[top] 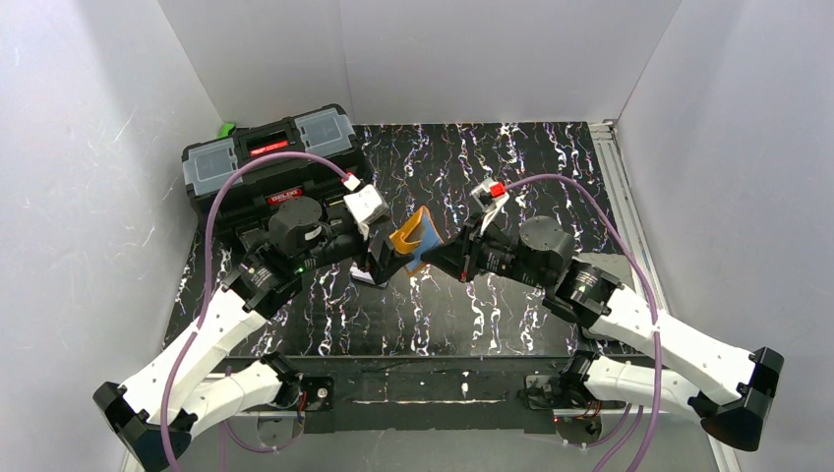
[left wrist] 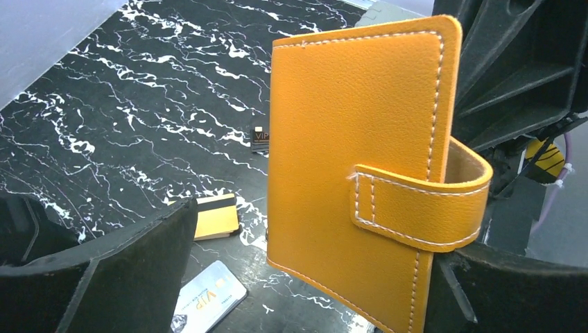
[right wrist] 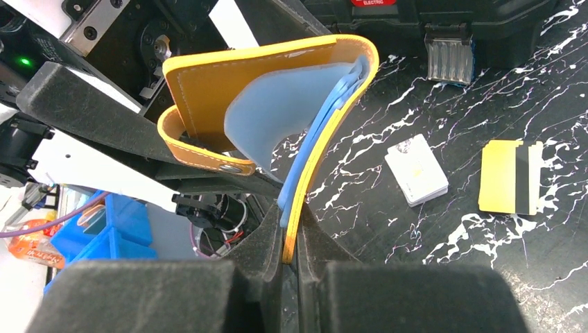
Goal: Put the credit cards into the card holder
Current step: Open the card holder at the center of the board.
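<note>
Black white-veined marble tabletop | white walls | right jaws pinch card holder | left jaws open around it

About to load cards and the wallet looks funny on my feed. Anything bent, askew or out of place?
The wallet is pinched by one cover in the right gripper, bowed open in mid-air, its blue sleeves splaying and one curling. No damage shows. A white card and a stack of yellow cards lie loose on the table.

tally. wallet: 1. toolbox: 1. loose cards or stacks on worktop, left wrist view: 3, being yellow card stack 1, white card 1, black card 1. white card may be a stack; cannot tell.
</note>
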You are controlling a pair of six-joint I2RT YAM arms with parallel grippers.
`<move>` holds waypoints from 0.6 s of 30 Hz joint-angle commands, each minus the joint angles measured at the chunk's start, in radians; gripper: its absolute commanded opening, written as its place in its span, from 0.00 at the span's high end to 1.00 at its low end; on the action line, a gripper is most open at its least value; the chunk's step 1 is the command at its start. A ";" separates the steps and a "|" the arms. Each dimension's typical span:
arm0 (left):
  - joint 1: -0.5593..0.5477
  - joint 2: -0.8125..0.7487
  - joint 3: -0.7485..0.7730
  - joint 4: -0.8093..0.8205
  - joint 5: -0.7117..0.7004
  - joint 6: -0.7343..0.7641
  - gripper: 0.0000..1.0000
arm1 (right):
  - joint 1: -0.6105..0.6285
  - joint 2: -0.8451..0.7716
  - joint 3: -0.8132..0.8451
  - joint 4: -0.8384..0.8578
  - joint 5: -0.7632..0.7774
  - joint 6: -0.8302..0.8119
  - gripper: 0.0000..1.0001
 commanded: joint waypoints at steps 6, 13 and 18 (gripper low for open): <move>0.035 0.034 0.097 -0.117 -0.185 -0.004 0.02 | 0.013 -0.089 0.020 -0.057 -0.049 -0.027 0.99; 0.168 0.055 0.115 -0.153 0.075 -0.189 0.13 | 0.013 -0.142 -0.010 -0.088 -0.080 -0.031 0.99; 0.168 0.087 0.128 -0.127 0.386 -0.262 0.14 | 0.012 -0.133 -0.005 -0.084 -0.082 -0.031 0.99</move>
